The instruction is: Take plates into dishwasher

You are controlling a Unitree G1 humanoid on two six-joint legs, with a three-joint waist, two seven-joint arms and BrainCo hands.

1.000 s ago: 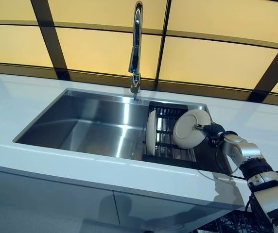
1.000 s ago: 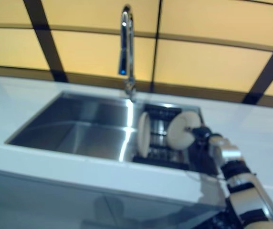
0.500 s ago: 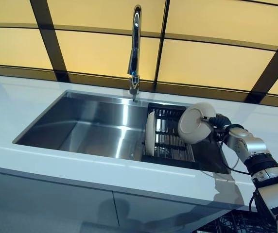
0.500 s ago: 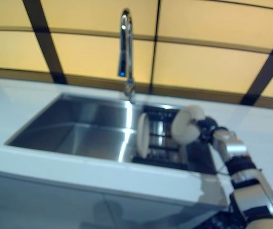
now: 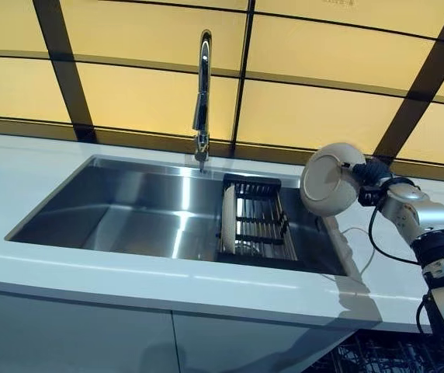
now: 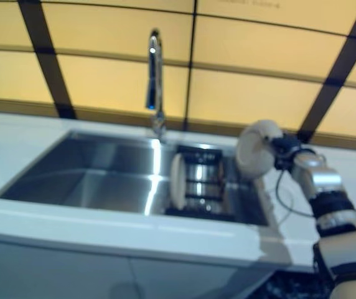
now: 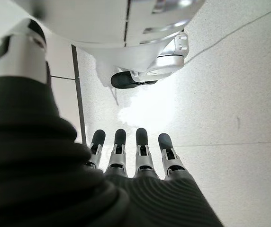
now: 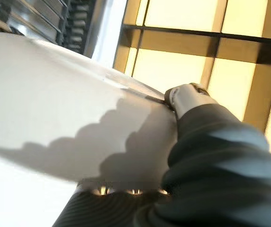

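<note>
Two plates are seen: one is held aloft at the right end of the sink (image 5: 105, 210), the other is left standing in the rack (image 5: 257, 225). A tall chrome faucet (image 5: 202, 93) rises at the far edge of the steel sink, and a white counter (image 5: 168, 284) runs around the basin; behind it a wall of yellow panels (image 5: 307, 101) is crossed by dark bars. The right robot hand and arm are seen between the raised plate and the open space to the right. At the near right, below the counter edge, a dark wire basket (image 5: 377, 357) is partly shown.

The held plate (image 5: 329, 179) is round, off-white and plain, tilted so that its face is turned to the left, above the right rim of the sink. It is clamped at its right edge by the right robot hand (image 5: 371, 172), with the thumb (image 8: 185, 97) pressed over the rim in the right wrist view.

The black rack lies in the right part of the sink, and the second plate (image 5: 228, 219) is stood on edge at its left end.

The left robot hand (image 7: 130, 156) is shown only in its wrist view, fingers straight, above a pale floor.
</note>
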